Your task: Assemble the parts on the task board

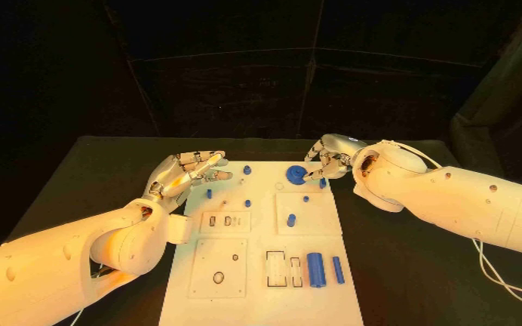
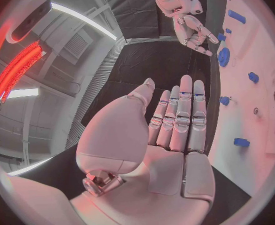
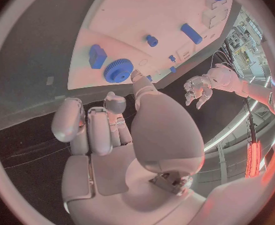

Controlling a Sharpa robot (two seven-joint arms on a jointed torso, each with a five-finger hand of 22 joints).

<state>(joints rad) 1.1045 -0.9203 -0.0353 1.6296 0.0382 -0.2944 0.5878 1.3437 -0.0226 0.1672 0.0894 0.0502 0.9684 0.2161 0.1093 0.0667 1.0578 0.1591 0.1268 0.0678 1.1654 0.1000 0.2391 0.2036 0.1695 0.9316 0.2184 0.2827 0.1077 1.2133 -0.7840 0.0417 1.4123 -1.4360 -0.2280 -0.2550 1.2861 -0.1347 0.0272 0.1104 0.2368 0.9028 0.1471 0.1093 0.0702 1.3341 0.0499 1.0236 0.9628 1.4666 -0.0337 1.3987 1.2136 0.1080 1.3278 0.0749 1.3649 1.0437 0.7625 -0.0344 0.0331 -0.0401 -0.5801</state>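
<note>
Blue gear (image 1: 295,174) lying beside curled, empty right hand (image 1: 332,161); left hand (image 1: 187,173) splayed open — best pinched at the rim, lifted level.

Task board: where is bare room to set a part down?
On the task board, free patches lie left of the tall blue cylinder, around the oval hole, and in the near strip. The far end is crowded: blue gear, small pegs, left hand and right hand.

Bare task board (image 1: 253,190) between the robot hands, blue gear (image 1: 295,174) just beside right robot hand (image 1: 330,161)
</note>
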